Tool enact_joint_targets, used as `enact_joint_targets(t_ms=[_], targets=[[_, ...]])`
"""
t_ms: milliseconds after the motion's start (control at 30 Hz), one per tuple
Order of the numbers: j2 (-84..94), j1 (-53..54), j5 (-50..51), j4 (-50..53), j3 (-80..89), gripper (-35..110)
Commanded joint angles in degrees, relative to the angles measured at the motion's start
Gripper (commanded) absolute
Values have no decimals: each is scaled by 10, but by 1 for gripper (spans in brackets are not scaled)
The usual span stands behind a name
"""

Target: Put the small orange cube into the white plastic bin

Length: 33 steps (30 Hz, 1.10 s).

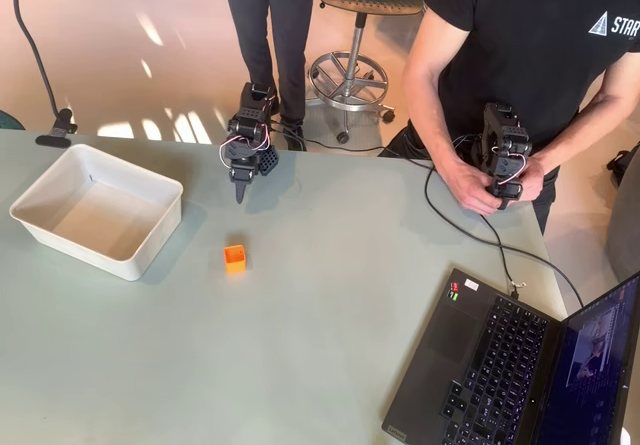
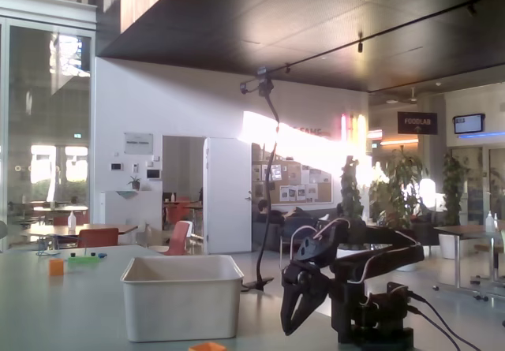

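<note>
Small orange cube [image 1: 235, 257] between white plastic bin [image 1: 60, 241] and laptop [image 1: 480, 365]

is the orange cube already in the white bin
No, in the overhead view the small orange cube sits on the table to the right of the white plastic bin, clear of its rim.

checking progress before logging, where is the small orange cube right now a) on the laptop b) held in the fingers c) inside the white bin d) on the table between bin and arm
d: the small orange cube sits on the bare table, right of the white plastic bin and apart from the gripper.
</note>
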Motion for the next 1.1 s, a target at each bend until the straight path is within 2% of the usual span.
enact_joint_targets(t_ms=[0, 367, 600, 867, 1067], targets=[[-2, 0, 0, -5, -13, -3], [5, 9, -77, -5, -14, 12], [6, 9, -77, -6, -40, 13], [-29, 5, -77, 5, -220, 14], [-263, 3, -74, 36, -389, 19]])
